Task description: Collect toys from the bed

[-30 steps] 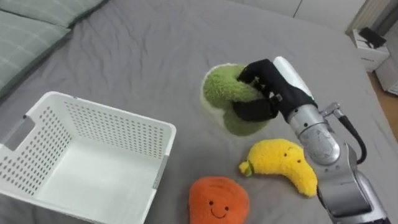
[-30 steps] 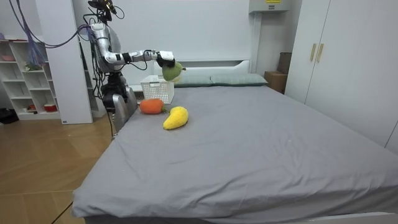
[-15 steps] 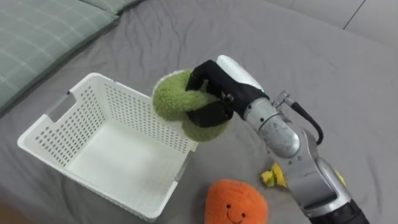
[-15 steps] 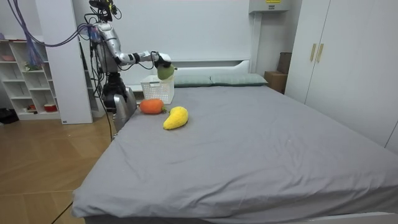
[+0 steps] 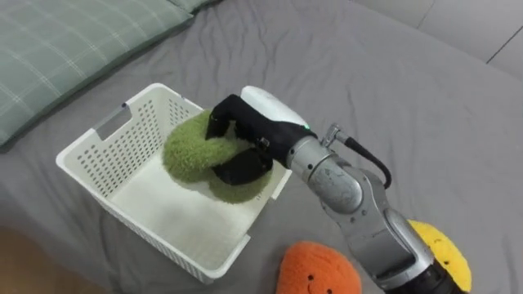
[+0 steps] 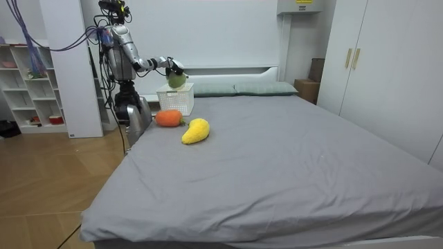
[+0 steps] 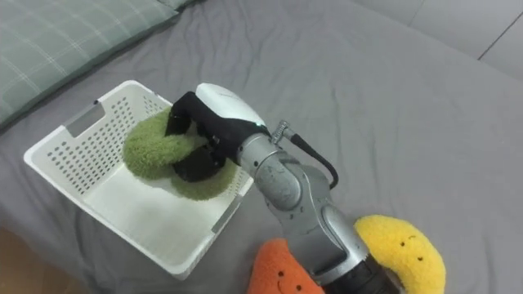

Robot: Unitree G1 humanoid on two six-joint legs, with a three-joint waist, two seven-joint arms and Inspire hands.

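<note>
Grey bed (image 6: 291,166) w/ basket (image 5: 106,153); wardrobe (image 6: 387,69), shelves (image 6: 28,90) nearby

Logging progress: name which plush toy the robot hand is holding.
The green plush toy, gripped by the right robot hand over the white basket; the orange toy and yellow toy lie on the bed.

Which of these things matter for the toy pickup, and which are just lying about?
Job: green plush toy, in the right hand over the white basket; orange plush toy; yellow plush toy.
Lying about: checked pillow; shelf unit; wardrobe.
</note>
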